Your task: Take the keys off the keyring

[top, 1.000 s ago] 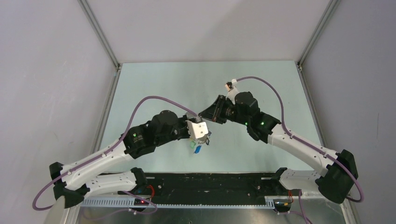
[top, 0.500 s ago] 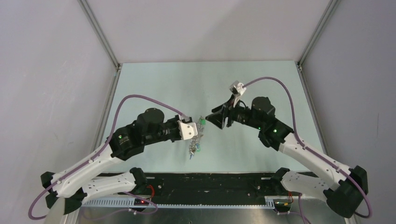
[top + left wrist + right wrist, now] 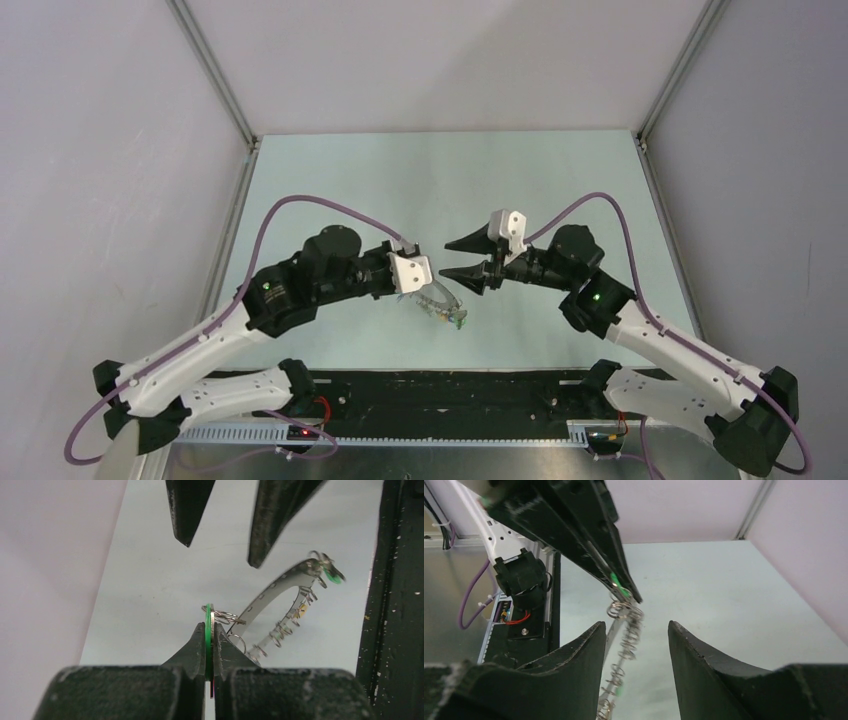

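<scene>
Pale green table lies under both arms, its near edge cut off by their bases. Half open and holding nothing, the right gripper points at the left gripper. That one is pinched tight on a thin green tag, which small split rings join to the keyring. This grey band hangs clear of the table, seen nearly edge-on, its long axis slanting away from the left fingertips. Keys fringing it are too small to tell apart, bar a green one at the far end.
</scene>
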